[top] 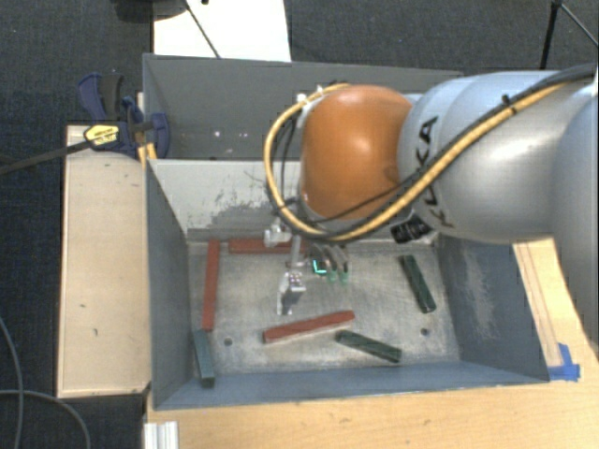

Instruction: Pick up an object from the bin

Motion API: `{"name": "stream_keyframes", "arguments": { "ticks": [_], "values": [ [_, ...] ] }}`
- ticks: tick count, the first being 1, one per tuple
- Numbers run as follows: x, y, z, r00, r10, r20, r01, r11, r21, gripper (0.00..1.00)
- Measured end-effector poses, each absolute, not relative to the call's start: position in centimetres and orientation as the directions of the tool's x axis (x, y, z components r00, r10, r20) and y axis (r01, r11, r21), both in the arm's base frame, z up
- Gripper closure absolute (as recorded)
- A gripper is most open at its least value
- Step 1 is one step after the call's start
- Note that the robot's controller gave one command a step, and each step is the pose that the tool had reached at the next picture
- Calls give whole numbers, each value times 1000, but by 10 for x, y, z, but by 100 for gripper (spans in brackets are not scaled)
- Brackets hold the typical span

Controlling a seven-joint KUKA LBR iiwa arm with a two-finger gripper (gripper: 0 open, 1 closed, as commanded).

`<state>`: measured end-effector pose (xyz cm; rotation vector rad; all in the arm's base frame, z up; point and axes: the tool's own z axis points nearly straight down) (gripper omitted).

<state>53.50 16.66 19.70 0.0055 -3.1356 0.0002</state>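
Currently approach step: hand hangs low over bin floor, just behind the red-brown bar lying mid-front; open or closed, cannot tell. Next, likely: shift forward, square across bar, close.

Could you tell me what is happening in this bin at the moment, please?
The KUKA arm reaches in from the right, and its gripper hangs low over the middle of the grey bin, just behind the front red-brown stick. All the sticks lie on the bin floor, none lifted: the left red-brown stick, the back red-brown stick, and three dark green sticks at the front-left corner, front and right.
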Motion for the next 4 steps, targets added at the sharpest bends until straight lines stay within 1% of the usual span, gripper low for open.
{"name": "stream_keyframes", "arguments": {
  "ticks": [1, 2, 3, 4],
  "values": [
    [537, 166, 202, -1000, 1, -2, 1, 1000, 1, 0],
    [534, 149, 154, -1000, -20, -9, -20, 1000, 3, 0],
    [550, 100, 75, -991, -134, -15, -134, 991, 3, 100],
    [547, 99, 72, -991, -130, -4, -130, 992, 2, 0]
  ]
}}
